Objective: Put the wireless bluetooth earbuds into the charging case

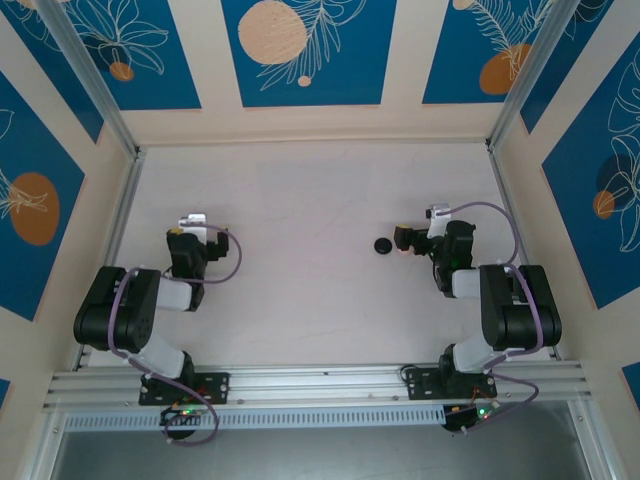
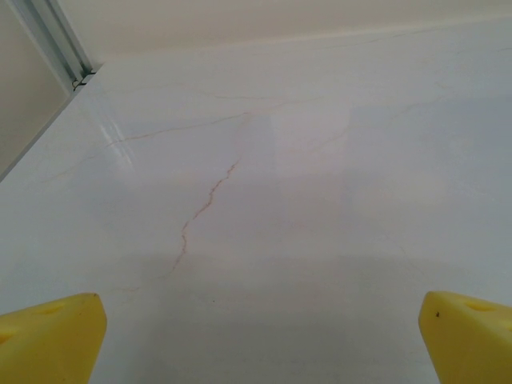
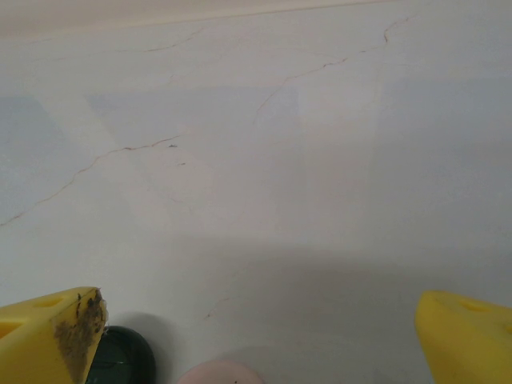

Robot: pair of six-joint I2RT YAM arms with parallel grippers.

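From above, a pale veined table sits between blue leaf-patterned walls, and the black case lies just beside the right gripper. At the left wrist, the left gripper has its jaws spread over bare marble. At the right wrist the jaws are spread too, and a pink case is cut off beside the black case; I cannot make out the earbuds.

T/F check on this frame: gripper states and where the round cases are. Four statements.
1. The left gripper and the right gripper are both open. True.
2. The dark round case lies next to the left gripper. False: it lies by the right gripper, just beside one of its fingers.
3. A pale pink round thing sits low between the right gripper's fingers. True.
4. A case lies between the left gripper's fingers. False: there is just bare table there.
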